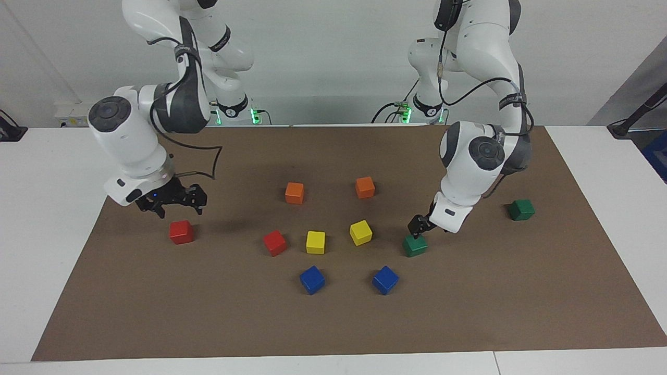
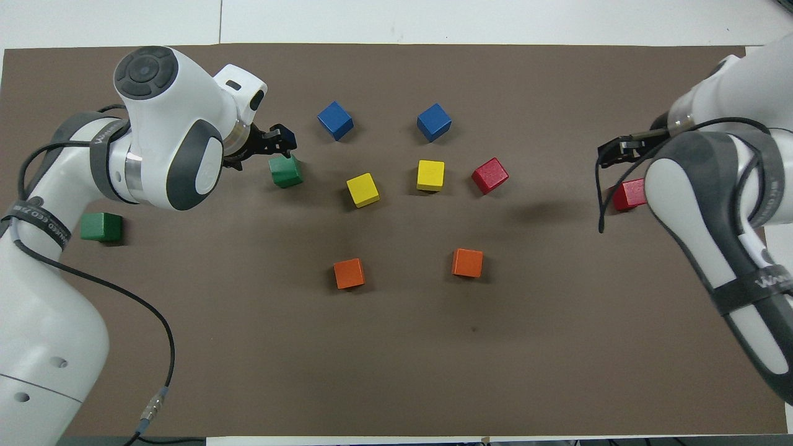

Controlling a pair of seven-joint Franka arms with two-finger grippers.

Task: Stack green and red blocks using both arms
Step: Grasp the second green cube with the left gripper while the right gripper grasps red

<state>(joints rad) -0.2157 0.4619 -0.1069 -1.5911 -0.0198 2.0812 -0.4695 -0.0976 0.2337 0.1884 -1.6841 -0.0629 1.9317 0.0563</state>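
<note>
Ten small cubes lie on the brown mat (image 1: 469,312) that covers the white desk (image 1: 47,219). Of the task's blocks, one green block (image 1: 415,245) sits in the middle group, beside a yellow cube (image 1: 360,232), and the left gripper (image 1: 421,227) hangs just over its top edge. Its jaws stand apart and hold nothing; whether a fingertip touches the block, I cannot tell. In the overhead view the left gripper (image 2: 277,139) covers the upper edge of that green block (image 2: 285,171).

The second green block (image 1: 521,210) lies alone toward the left arm's end of the mat, well apart from the gripper.

The right gripper (image 1: 174,200) is raised over the mat near the right arm's end, just above one red block (image 1: 181,232) and clear of it. Its jaws are apart and empty. From above, the right gripper (image 2: 621,149) shows just beside this red block (image 2: 628,194), which is partly hidden by the arm.

The other red block (image 1: 274,242) stays in the middle group, next to the second yellow cube (image 1: 315,242).

Two orange cubes (image 1: 294,192) lie nearer to the robots than the yellow ones, and two blue cubes (image 1: 312,279) lie farther from them.

No block is stacked on another yet.
</note>
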